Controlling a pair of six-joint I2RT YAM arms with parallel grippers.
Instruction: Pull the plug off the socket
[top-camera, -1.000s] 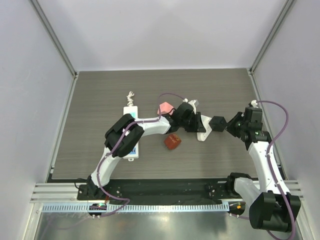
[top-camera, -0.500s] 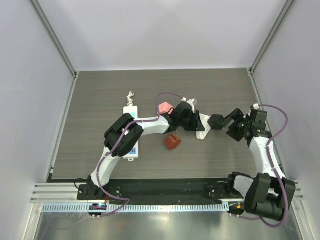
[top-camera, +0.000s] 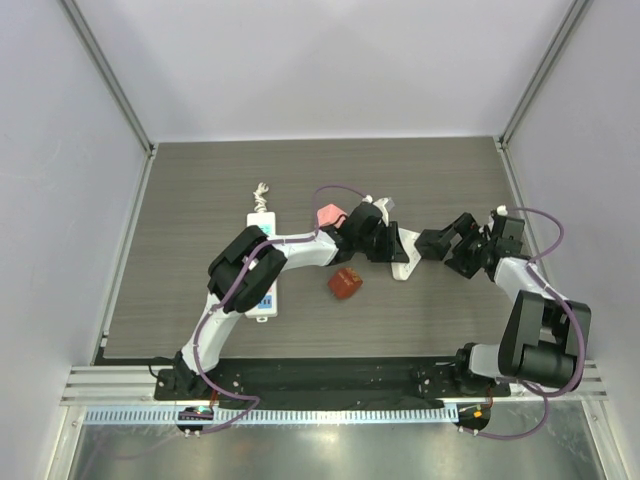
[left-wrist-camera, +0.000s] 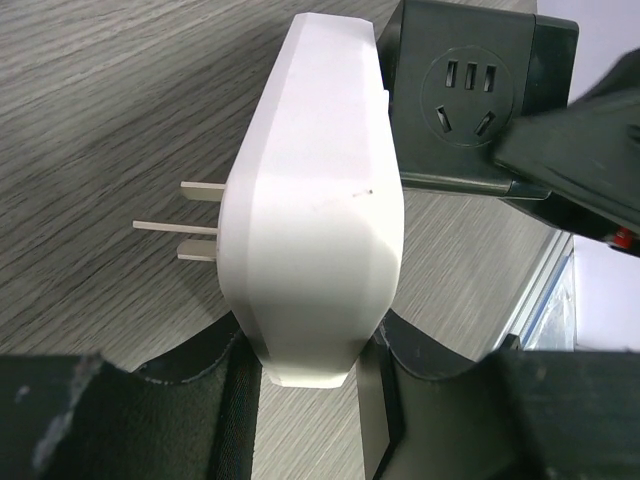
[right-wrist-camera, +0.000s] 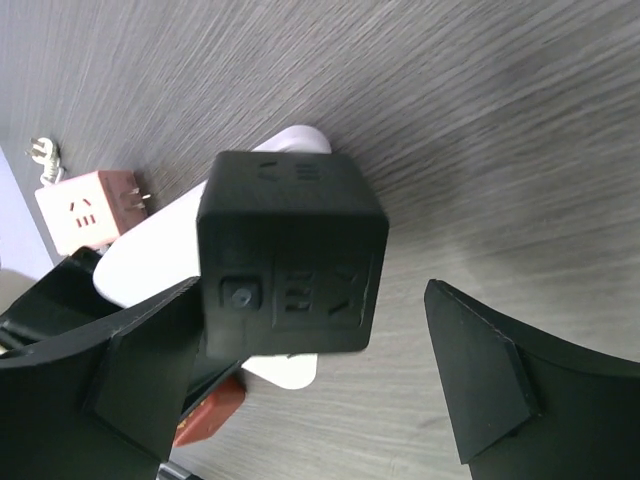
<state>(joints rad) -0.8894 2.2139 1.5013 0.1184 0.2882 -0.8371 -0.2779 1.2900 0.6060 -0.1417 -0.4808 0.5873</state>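
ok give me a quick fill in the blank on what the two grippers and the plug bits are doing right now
1. The left gripper is shut on the ___ adapter.
2. The right gripper has its jaws ___, one on either side of the black cube.
3. In the left wrist view, ___ bare metal prongs stick out of the adapter's side, sitting in no socket.

Missing words: white; open; three

Overhead, the left arm covers most of the white power strip. The black socket is cropped at the frame top and sits partly behind the white plug.
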